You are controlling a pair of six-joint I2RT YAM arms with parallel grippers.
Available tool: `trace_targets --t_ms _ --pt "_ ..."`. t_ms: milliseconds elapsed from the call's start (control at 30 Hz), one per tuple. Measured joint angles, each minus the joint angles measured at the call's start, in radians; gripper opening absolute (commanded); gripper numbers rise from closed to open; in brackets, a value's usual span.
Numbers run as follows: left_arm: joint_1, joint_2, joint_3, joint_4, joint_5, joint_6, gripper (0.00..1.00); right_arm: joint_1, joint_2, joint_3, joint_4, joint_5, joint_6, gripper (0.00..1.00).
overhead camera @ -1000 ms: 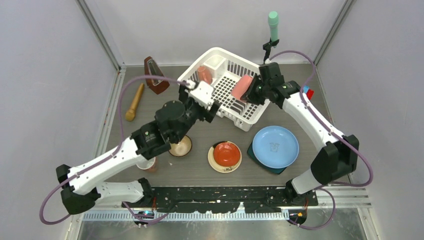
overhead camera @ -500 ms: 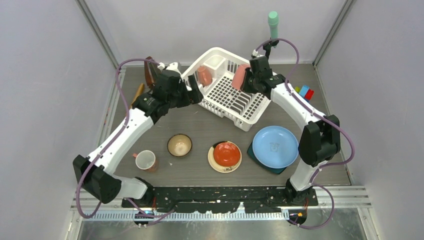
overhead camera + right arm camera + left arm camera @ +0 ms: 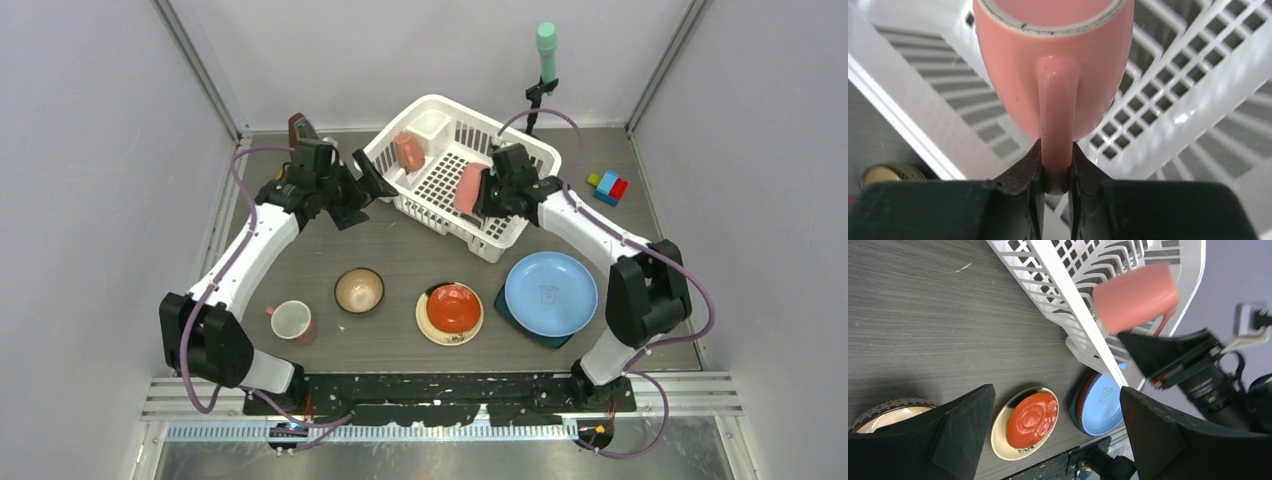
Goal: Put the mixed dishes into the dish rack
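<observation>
My right gripper (image 3: 1055, 170) is shut on the handle of a pink mug (image 3: 1053, 65), which hangs on its side over the white dish rack (image 3: 497, 243). A second pink mug (image 3: 408, 150) lies inside the rack by the cutlery cup. My left gripper (image 3: 360, 197) stands wide open and empty just left of the rack. On the table are a third pink mug (image 3: 291, 322), the brown bowl (image 3: 359, 290), the red saucer (image 3: 453, 306) on the cream saucer (image 3: 449, 337), and the light blue plate (image 3: 550, 292) on the dark teal plate (image 3: 508, 316).
The brown metronome (image 3: 298, 126) stands behind the left arm, mostly hidden by it. Coloured blocks (image 3: 607, 186) lie right of the rack. A green-topped pole (image 3: 546, 45) rises behind the rack's far corner. Grey walls close in both sides.
The left arm came down beside the rack and shifted a little sideways while its jaws opened wider. The right gripper carried the mug back, then nearer and lower over the rack.
</observation>
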Motion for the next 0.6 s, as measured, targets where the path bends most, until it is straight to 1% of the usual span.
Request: trace_targets --t_ms 133,267,433,600 --pt "0.032 -0.002 -0.084 0.081 0.076 -0.026 1.00 0.058 -0.089 -0.114 -0.039 0.003 0.007 0.00" --pt "0.029 -0.033 -0.153 0.115 0.091 -0.027 1.00 0.081 -0.135 -0.134 -0.037 -0.019 0.008 0.00" --pt "0.029 -0.082 -0.155 0.116 0.090 -0.010 1.00 0.104 -0.172 -0.157 -0.027 -0.008 0.017 0.00" --pt "0.029 -0.100 -0.154 0.115 0.090 0.005 1.00 0.163 -0.183 -0.164 -0.023 -0.005 0.036 0.00"
